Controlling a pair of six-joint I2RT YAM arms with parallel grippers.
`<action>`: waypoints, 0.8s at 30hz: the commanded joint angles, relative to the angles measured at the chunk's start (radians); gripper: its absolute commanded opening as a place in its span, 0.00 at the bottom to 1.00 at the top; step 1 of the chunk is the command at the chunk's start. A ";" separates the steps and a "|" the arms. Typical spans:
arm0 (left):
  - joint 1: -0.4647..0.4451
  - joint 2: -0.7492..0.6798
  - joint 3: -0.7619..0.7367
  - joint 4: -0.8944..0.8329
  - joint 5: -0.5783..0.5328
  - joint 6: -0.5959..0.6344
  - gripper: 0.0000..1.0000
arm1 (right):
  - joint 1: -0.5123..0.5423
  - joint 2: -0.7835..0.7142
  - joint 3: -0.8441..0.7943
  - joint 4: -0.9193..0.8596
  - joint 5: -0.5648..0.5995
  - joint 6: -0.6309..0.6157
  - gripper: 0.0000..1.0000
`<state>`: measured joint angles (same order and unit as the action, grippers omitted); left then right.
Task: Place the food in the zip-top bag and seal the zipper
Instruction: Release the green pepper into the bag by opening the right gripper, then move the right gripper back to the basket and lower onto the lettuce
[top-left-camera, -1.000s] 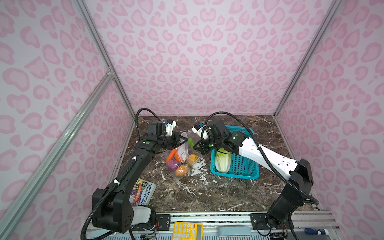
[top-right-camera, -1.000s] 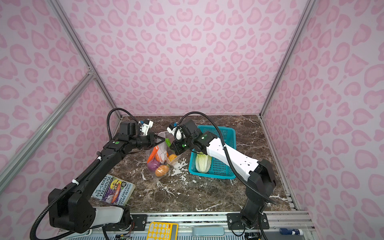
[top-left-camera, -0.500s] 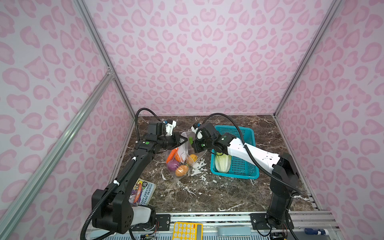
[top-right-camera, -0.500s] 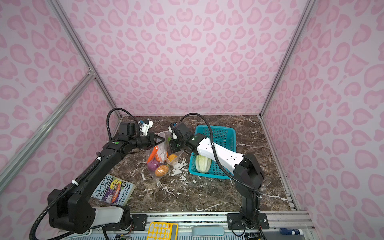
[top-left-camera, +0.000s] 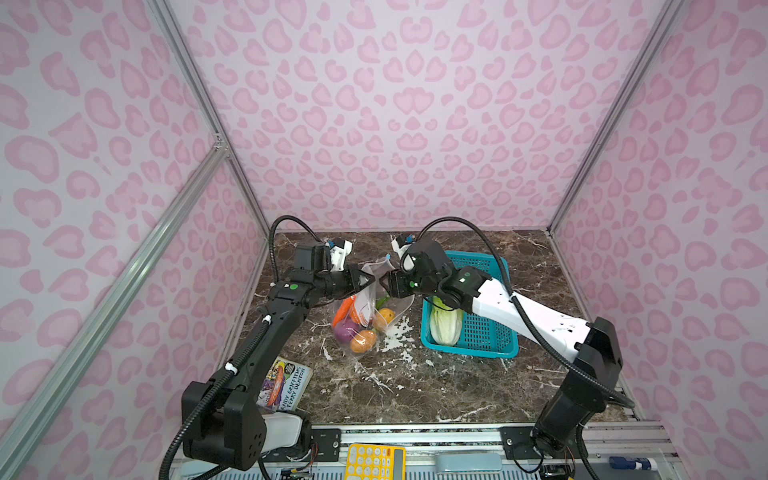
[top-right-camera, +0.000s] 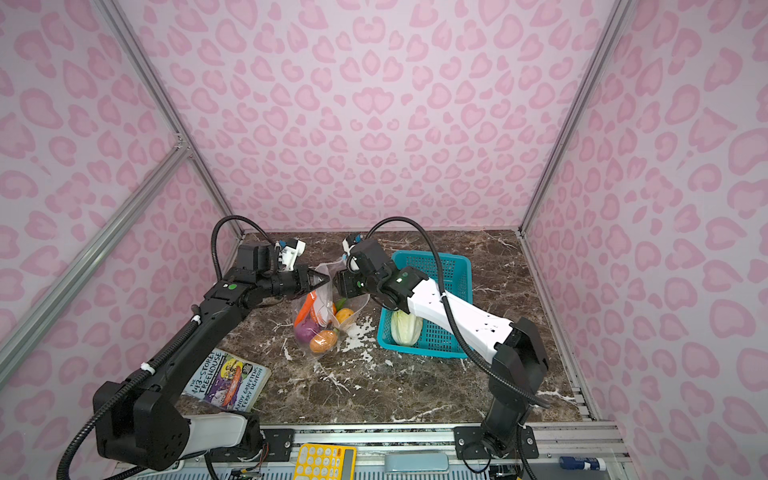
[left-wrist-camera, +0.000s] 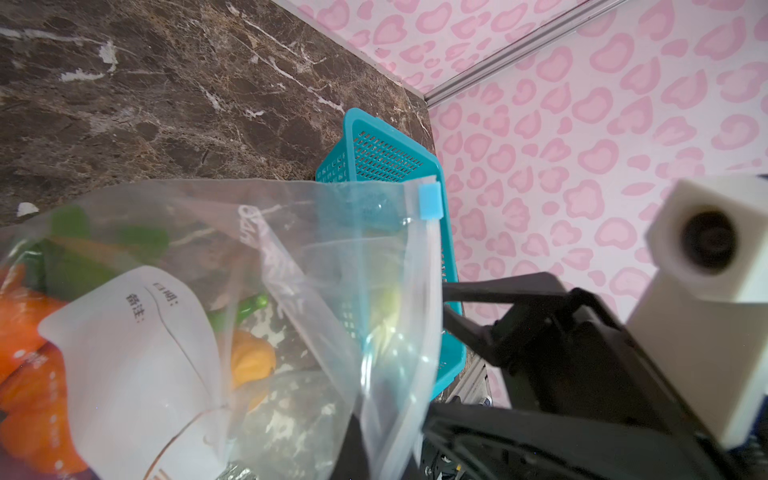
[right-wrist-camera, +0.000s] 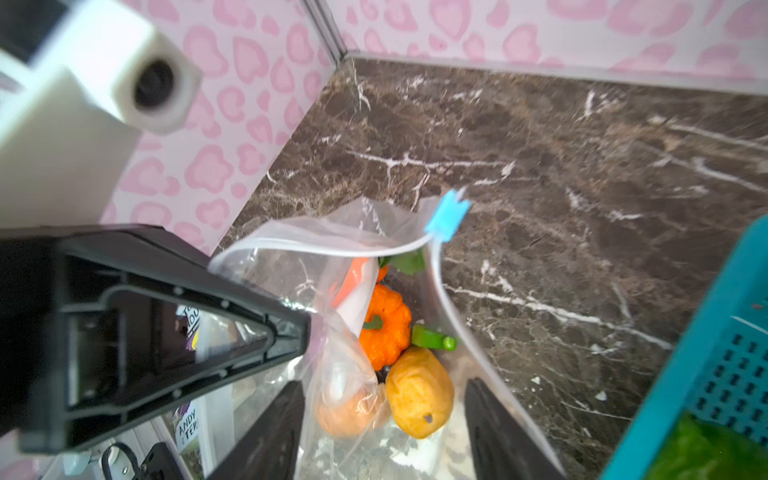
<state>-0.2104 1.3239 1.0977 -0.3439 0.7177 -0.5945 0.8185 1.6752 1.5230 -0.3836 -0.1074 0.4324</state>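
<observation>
**Bag pinched at one edge**

The left jaws grip the rim of the bag (top-left-camera: 365, 305), which stands on the tabletop (top-left-camera: 415, 386) beside the basket (top-left-camera: 469, 352). The right jaws gape wide at its mouth. The cabbage (top-left-camera: 445, 328) lies in the basket.

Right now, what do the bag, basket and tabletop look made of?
The zip-top bag: thin clear plastic film, glossy; it crinkles and the food shows through. The basket: rigid teal plastic, likely moulded, with perforated grid walls. The tabletop: dark brown marble look with white veins, slightly glossy; real stone or a printed laminate, can't tell.
</observation>
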 joint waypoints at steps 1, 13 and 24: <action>0.001 -0.006 -0.001 0.021 0.002 -0.001 0.03 | -0.032 -0.069 -0.073 0.009 0.060 -0.032 0.74; -0.001 0.004 -0.004 0.025 -0.003 -0.005 0.03 | -0.233 -0.347 -0.386 -0.103 0.151 -0.028 0.99; -0.001 0.010 -0.006 0.025 -0.008 -0.005 0.03 | -0.196 -0.230 -0.461 -0.116 0.138 0.044 0.99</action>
<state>-0.2115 1.3304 1.0946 -0.3435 0.7097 -0.6018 0.6090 1.4025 1.0447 -0.4904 0.0200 0.4568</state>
